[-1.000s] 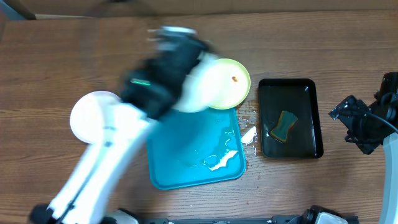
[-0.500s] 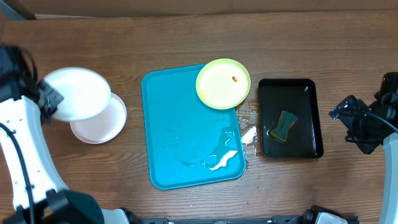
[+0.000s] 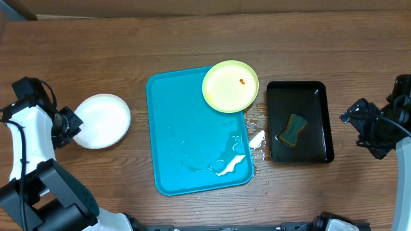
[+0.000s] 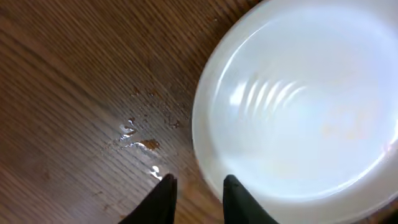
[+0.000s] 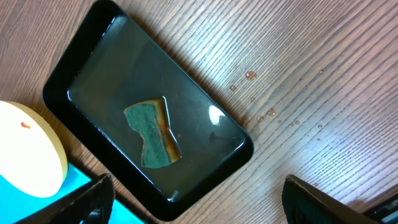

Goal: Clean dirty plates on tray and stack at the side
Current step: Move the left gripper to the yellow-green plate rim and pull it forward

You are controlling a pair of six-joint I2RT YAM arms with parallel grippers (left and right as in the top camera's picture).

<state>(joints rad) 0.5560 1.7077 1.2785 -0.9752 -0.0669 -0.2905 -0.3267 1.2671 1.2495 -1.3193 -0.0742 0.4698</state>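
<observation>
The turquoise tray (image 3: 186,135) lies mid-table. A pale yellow-green plate (image 3: 230,86) with a small red smear rests on its far right corner, overhanging the rim; it also shows in the right wrist view (image 5: 28,149). A white plate (image 3: 103,120) lies on the wood left of the tray, covering the one beneath it. My left gripper (image 3: 69,125) is at that plate's left rim (image 4: 298,106), fingers (image 4: 198,190) slightly apart and empty. My right gripper (image 3: 359,122) hangs wide open (image 5: 199,208) right of the black tray.
A black tray (image 3: 324,122) holding water and a green-and-yellow sponge (image 3: 294,128) sits right of the turquoise tray; both show in the right wrist view, the tray (image 5: 239,149) and the sponge (image 5: 152,134). White foam (image 3: 257,138) and water drops lie between the trays.
My left arm swung left from over the tray with a white plate, lowered it onto the white plate on the table and let go. The right arm has not moved.
</observation>
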